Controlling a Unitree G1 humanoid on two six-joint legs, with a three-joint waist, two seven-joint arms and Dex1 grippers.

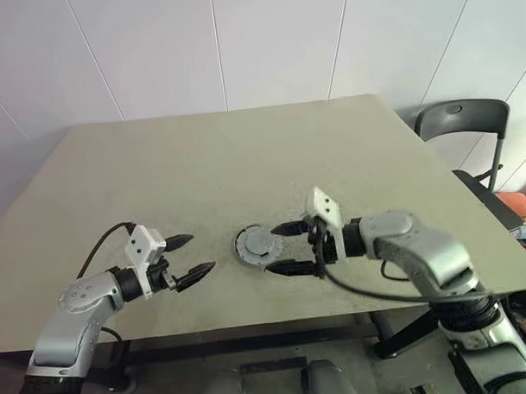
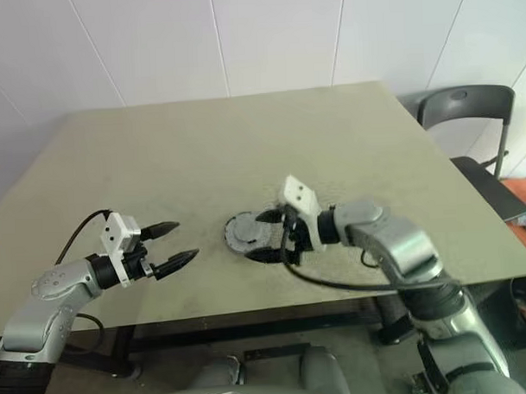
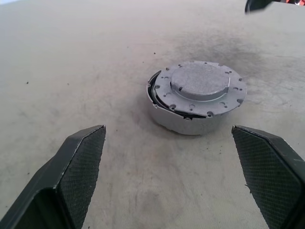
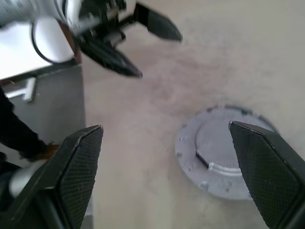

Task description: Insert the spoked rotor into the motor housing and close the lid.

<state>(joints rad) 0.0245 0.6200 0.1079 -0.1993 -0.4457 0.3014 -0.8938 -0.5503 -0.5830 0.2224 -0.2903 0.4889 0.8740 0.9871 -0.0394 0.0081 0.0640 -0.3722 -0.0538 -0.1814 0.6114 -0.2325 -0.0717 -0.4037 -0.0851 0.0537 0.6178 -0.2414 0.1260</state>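
Two tools, left and right, both spread wide, empty, flanking the lid atop its housing.

Your right gripper stands with its two black textured fingers spread wide, nothing between them. You see the grey round metal lid with its raised flat centre lying on the motor housing on the scuffed beige table, apart from both fingers. Beyond it, your left gripper shows its dark pointed fingers parted, above the tabletop and clear of the lid.
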